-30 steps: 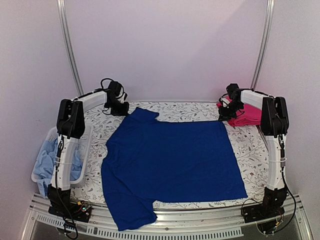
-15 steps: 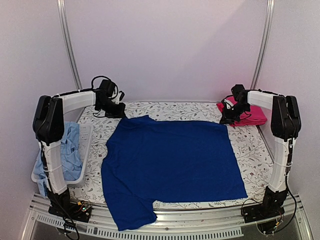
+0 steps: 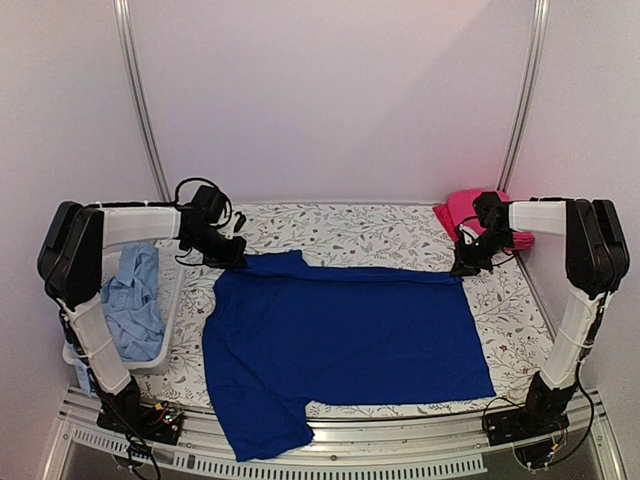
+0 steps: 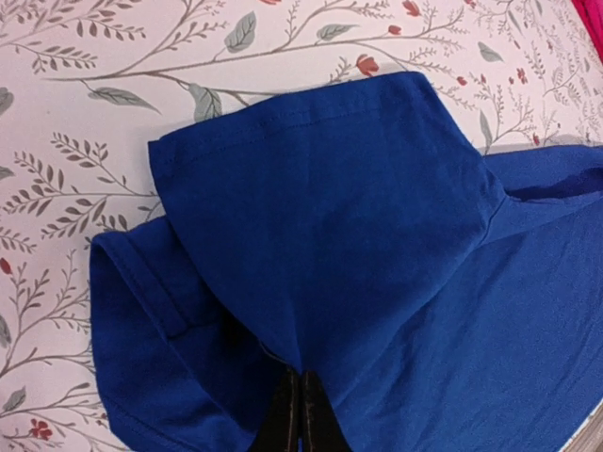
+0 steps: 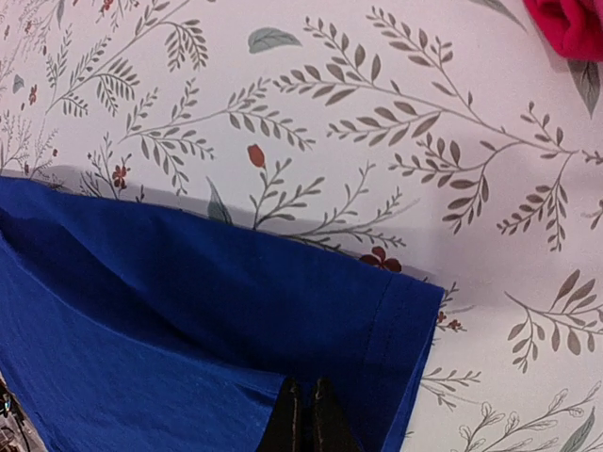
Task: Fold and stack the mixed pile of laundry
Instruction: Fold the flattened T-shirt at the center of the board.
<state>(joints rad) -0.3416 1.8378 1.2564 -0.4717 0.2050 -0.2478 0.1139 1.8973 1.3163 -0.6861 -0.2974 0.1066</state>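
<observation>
Gripping the royal-blue shirt (image 3: pixel 340 330) by its far edge, we have left claw (image 3: pixel 238 263) and right claw (image 3: pixel 460 268) clenched; its body lies nearward.

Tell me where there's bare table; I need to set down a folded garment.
Roomiest: the floral cover along the far edge, behind the blue shirt. A narrower strip lies right of the shirt, nearer than the pink garment. The shirt fills the middle; the basket crowds the left.
</observation>
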